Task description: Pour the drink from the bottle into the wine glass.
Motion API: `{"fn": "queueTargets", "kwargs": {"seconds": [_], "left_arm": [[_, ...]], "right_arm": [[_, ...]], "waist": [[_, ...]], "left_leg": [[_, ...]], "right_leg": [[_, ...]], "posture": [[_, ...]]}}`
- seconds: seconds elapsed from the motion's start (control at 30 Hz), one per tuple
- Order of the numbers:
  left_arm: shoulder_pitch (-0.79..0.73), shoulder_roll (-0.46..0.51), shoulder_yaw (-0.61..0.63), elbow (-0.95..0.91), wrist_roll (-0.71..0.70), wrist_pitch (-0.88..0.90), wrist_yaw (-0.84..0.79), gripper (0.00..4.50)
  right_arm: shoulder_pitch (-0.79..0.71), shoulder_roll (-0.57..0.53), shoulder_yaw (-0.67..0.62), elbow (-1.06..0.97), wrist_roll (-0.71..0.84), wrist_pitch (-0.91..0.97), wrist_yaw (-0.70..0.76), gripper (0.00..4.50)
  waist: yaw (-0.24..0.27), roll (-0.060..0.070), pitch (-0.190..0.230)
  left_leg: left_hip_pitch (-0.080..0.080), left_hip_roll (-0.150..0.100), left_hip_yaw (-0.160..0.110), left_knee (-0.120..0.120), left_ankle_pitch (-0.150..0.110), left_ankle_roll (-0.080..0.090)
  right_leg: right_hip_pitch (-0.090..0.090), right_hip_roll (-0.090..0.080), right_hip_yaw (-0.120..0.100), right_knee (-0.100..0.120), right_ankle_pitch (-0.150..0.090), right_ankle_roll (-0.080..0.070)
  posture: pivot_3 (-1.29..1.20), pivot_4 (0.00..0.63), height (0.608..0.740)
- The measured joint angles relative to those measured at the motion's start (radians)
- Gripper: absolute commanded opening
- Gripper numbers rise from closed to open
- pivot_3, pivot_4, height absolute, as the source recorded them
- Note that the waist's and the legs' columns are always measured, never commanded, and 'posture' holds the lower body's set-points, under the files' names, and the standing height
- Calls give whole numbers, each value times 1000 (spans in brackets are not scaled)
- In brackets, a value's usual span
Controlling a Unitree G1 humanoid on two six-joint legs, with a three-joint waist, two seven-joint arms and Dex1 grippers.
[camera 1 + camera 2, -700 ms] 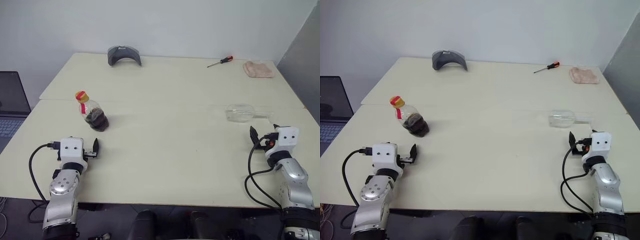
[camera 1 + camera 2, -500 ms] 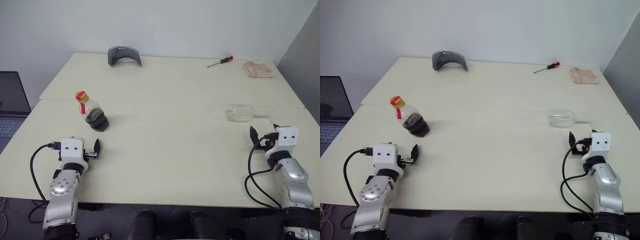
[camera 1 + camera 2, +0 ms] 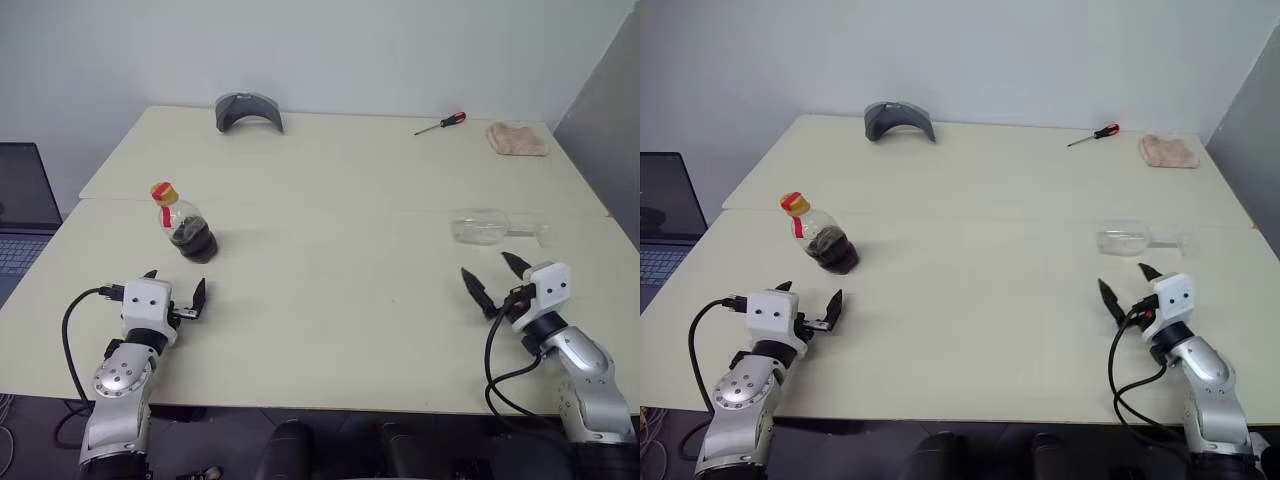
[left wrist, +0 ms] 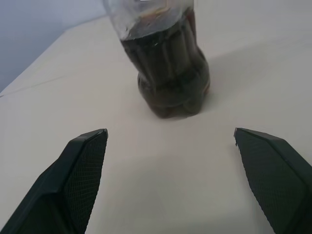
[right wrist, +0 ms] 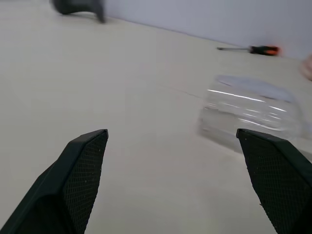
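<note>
The bottle [image 3: 186,226] stands upright at the table's left, with a yellow cap, a red label and the dark drink [image 4: 168,73] in its bulbous base. My left gripper [image 3: 176,284] hovers open just short of it, the base centred between the fingers in the left wrist view. At the right, the clear wine glass [image 3: 481,226] lies on its side, its stem pointing right. My right gripper [image 3: 491,272] is open a little nearer than the glass, which appears close ahead as the wine glass [image 5: 251,112] in the right wrist view.
Along the far edge of the cream table [image 3: 340,290] lie a grey curved object [image 3: 247,108], a red-handled screwdriver [image 3: 441,122] and a pink cloth [image 3: 517,138]. A laptop [image 3: 18,205] sits off the table's left side.
My right hand has swung to the left, and both spread fingers now show. The left gripper has edged forward, and its second finger now shows. Bottle and glass have not moved.
</note>
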Motion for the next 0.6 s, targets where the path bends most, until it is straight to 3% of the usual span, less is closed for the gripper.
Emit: {"fn": "queueTargets", "kwargs": {"seconds": [0.27, 0.6], "left_arm": [[-68, 0, -4, 44, -21, -34, -43, 4453], [-150, -1, -22, 101, -27, -13, -56, 4453]], "right_arm": [[33, -115, 80, -218, 54, 89, 166, 4500], [-41, -162, 140, -227, 88, 158, 289, 4500]], "waist": [[1, 0, 0], [1, -1, 0]], "left_leg": [[0, 0, 0, 0, 0, 0], [0, 0, 0, 0, 0, 0]], "right_leg": [[0, 0, -1, 0, 0, 0], [0, 0, -1, 0, 0, 0]], "posture": [[0, 150, 740], [0, 150, 740]]}}
